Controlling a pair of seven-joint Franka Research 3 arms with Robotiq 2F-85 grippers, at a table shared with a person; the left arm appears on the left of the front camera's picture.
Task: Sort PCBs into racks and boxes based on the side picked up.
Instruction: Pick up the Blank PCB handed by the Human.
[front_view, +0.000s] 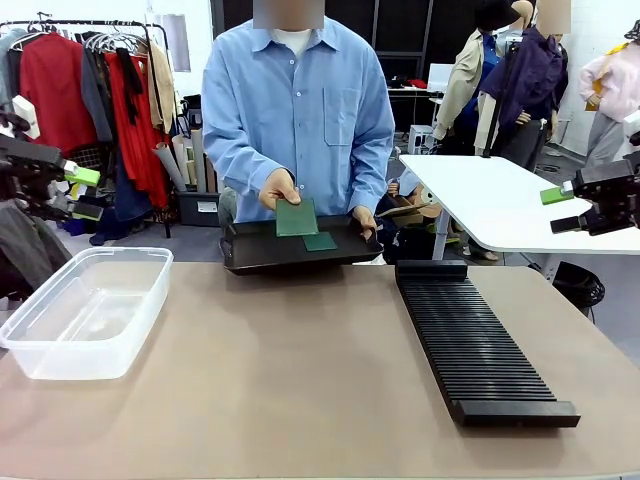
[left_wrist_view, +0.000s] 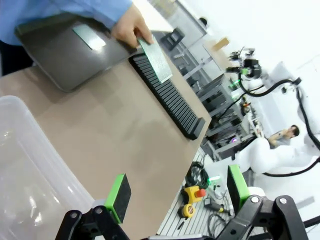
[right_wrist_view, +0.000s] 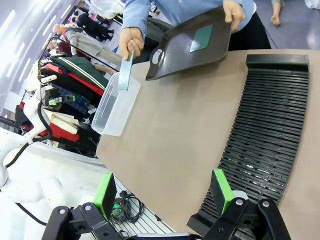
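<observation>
A person at the far side holds up a green PCB (front_view: 296, 217) (left_wrist_view: 155, 59) (right_wrist_view: 125, 71) in one hand above a smooth black tray (front_view: 260, 250). A second PCB (front_view: 320, 241) (right_wrist_view: 201, 38) lies flat on that tray. The long black slotted rack (front_view: 470, 340) (right_wrist_view: 265, 135) (left_wrist_view: 167, 95) lies on the table's right half. The clear box (front_view: 85, 310) (left_wrist_view: 25, 165) (right_wrist_view: 115, 107) stands at the left with nothing in it. My left gripper (front_view: 82, 193) (left_wrist_view: 175, 192) hangs open at the far left edge, above the box. My right gripper (front_view: 562, 207) (right_wrist_view: 162, 192) hangs open at the far right edge.
The person's other hand (front_view: 365, 220) steadies the tray at the table's far edge. A white table (front_view: 500, 200) stands behind at the right and a clothes rail (front_view: 90, 90) at the back left. Bare brown tabletop (front_view: 290, 370) lies between box and rack.
</observation>
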